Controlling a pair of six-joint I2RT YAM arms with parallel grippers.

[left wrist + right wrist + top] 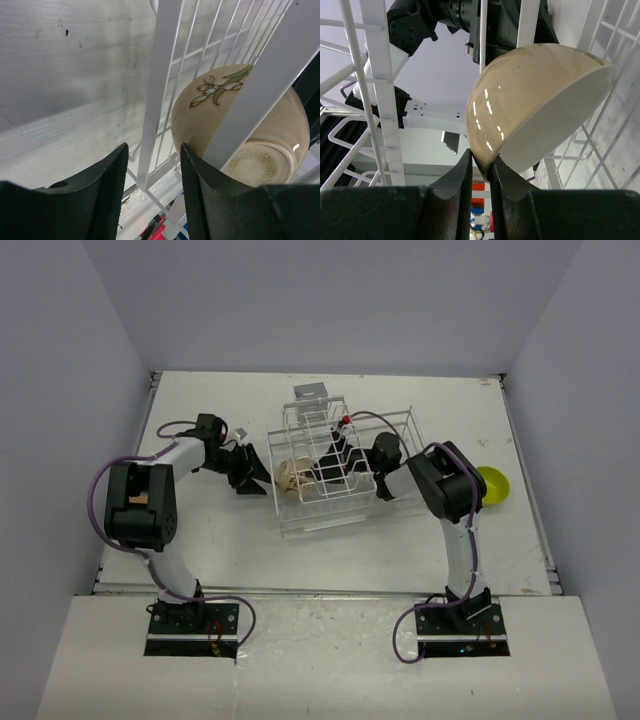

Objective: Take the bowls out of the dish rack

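Observation:
The white wire dish rack [385,430] stands mid-table. A beige bowl [293,478] lies tilted in its left part. In the left wrist view the bowl [265,150] shows a flower print and its foot behind the rack's bars [157,75]. My right gripper [481,170] reaches into the rack from the right, shut on the rim of the beige bowl [530,100], whose inside is white. My left gripper [152,190] is at the rack's left side [262,478], open, its fingers astride one upright bar without touching it.
A yellow-green bowl [493,486] sits on the table to the right of the right arm. A small grey box [310,392] stands behind the rack. The rack's wires surround the held bowl on all sides.

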